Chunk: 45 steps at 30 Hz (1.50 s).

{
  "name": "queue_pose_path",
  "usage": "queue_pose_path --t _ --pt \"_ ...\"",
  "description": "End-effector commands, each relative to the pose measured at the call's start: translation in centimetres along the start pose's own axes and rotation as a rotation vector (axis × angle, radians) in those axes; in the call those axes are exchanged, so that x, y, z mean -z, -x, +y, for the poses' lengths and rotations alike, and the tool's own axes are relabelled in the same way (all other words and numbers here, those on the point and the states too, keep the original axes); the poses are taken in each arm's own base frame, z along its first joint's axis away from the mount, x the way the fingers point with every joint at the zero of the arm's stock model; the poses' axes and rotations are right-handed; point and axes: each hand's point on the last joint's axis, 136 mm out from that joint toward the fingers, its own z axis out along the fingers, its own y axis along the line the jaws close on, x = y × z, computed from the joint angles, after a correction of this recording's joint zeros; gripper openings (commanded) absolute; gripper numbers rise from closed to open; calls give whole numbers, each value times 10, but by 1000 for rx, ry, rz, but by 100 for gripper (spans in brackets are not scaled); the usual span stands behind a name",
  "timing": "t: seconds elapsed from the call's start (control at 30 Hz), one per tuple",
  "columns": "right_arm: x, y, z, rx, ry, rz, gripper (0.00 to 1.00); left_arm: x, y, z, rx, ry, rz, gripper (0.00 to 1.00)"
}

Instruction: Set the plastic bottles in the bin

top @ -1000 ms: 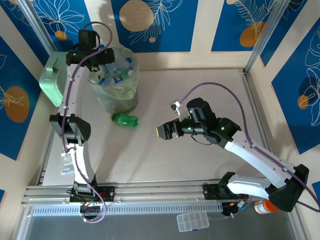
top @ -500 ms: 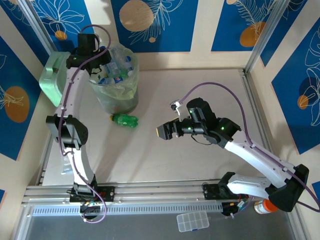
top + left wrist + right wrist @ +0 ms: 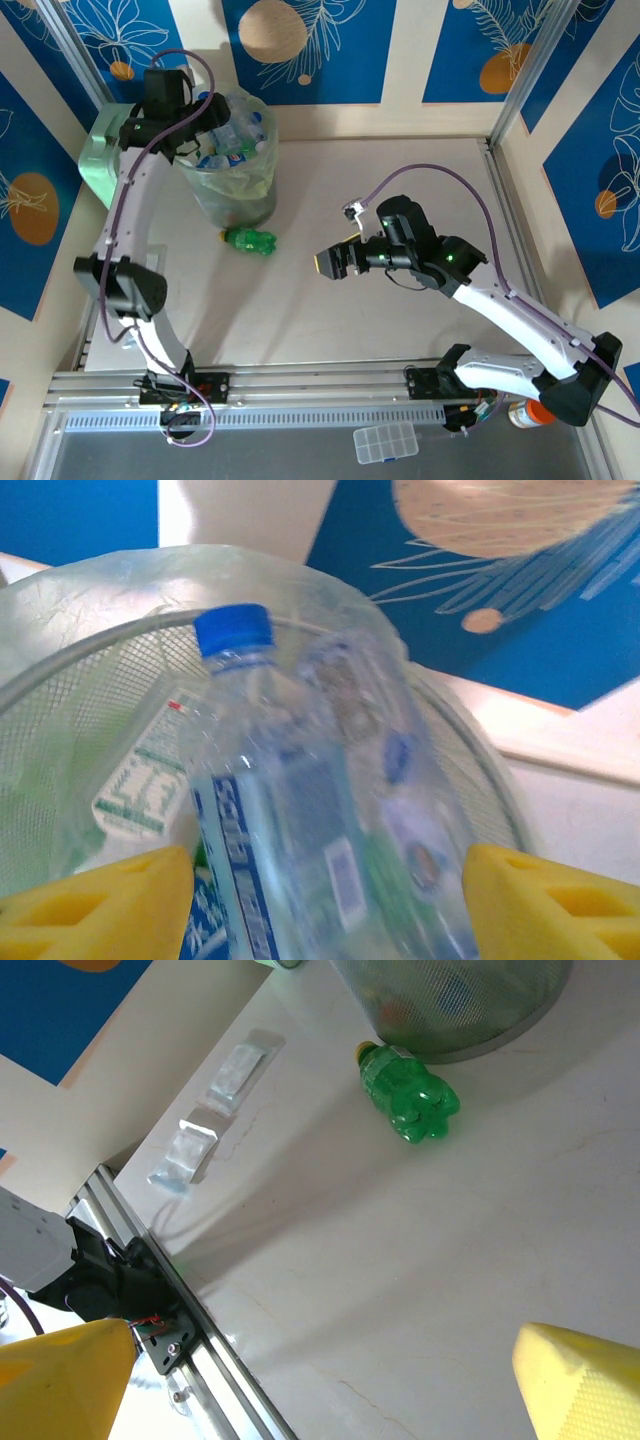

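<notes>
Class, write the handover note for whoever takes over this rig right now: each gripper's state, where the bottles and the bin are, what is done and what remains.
Left gripper: open above the bin at the far left of the table. A blue-capped bottle sits just ahead of its fingers in the bin's mouth.
Right gripper: open and empty, over mid-table.
Done: many bottles are piled in the bin.
Left: one green bottle lies on its side on the table, just in front of the bin. It probably goes in next.
</notes>
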Motion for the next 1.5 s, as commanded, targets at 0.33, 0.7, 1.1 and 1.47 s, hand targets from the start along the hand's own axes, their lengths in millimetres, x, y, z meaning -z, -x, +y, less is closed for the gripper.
queue_pose_path --t 0.33,0.7,1.1,1.47 --pt "42 7 7 16 -15 -96 97 123 -81 -43 225 -346 -156 80" --pt "42 6 -1 -53 -29 -153 97 95 -208 50 607 -131 -82 82" --pt "36 4 -7 -64 -43 -141 97 12 -288 69 915 -43 124 94" --pt "40 3 -13 -80 -40 -140 98 -31 -305 74 1020 3 146 90"
